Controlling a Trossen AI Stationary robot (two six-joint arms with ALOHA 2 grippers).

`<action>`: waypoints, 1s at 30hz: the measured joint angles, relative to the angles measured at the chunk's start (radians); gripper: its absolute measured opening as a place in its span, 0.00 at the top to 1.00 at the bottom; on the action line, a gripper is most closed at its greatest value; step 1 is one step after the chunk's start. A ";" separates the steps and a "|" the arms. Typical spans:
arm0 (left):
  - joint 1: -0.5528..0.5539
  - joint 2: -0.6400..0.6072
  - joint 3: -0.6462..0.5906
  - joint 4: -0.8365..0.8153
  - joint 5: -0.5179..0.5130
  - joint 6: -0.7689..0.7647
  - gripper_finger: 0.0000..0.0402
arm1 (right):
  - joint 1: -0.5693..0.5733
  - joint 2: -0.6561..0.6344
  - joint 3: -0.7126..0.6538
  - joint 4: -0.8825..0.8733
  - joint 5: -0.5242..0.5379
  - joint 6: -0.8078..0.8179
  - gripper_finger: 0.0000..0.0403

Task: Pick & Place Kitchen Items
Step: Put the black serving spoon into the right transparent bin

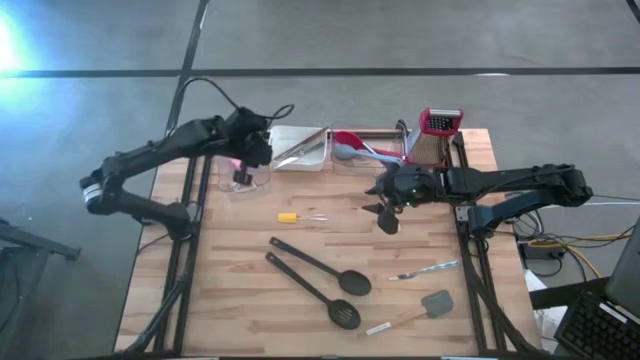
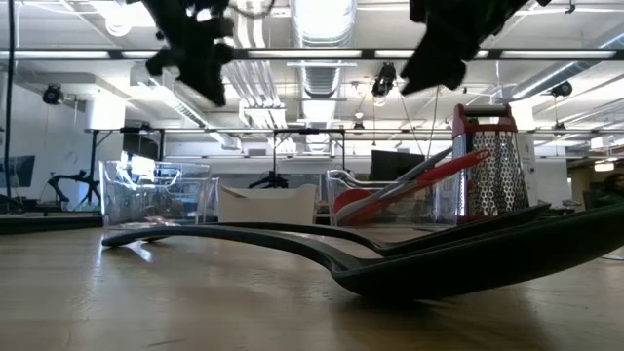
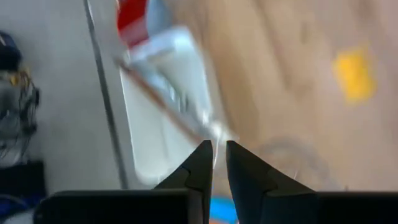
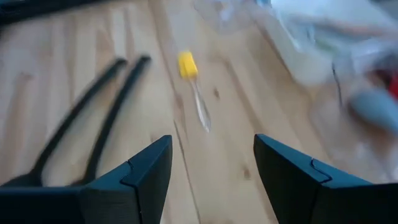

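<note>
Kitchen items spread over wooden table [image 1: 230,290]. Two black long-handled spoons [image 1: 320,268] lying side by side near table centre, slotted one [image 1: 312,290] nearer front edge. Yellow-handled small tool [image 1: 298,217] just behind them, apart from both. Thin utensil with blue-and-white handle and grey spatula [image 1: 430,303] toward front right. Red and grey utensils [image 1: 358,148] resting in clear container [image 2: 390,200] at back, beside red-topped box grater [image 1: 438,135]. White tray [image 1: 298,150] at back, left of that container.

Left gripper [image 1: 243,172] raised over back left of table, near clear tumbler [image 1: 243,180] and tray. Fingers [image 3: 202,163] almost together, narrow gap only; nothing visibly pinched between them in left wrist view. Grip on anything: cannot tell.

Right gripper [image 1: 385,210] hovering above table right of centre, clear of the surface in low view. Fingers [image 4: 152,165] spread wide, bare table between them. Yellow-handled tool [image 4: 188,65] and black spoon handles [image 4: 118,74] ahead of it, untouched.
</note>
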 joint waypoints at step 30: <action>-0.464 0.069 -0.159 0.410 0.123 -0.438 0.90 | 0.232 -0.023 0.000 -0.289 0.130 0.304 0.46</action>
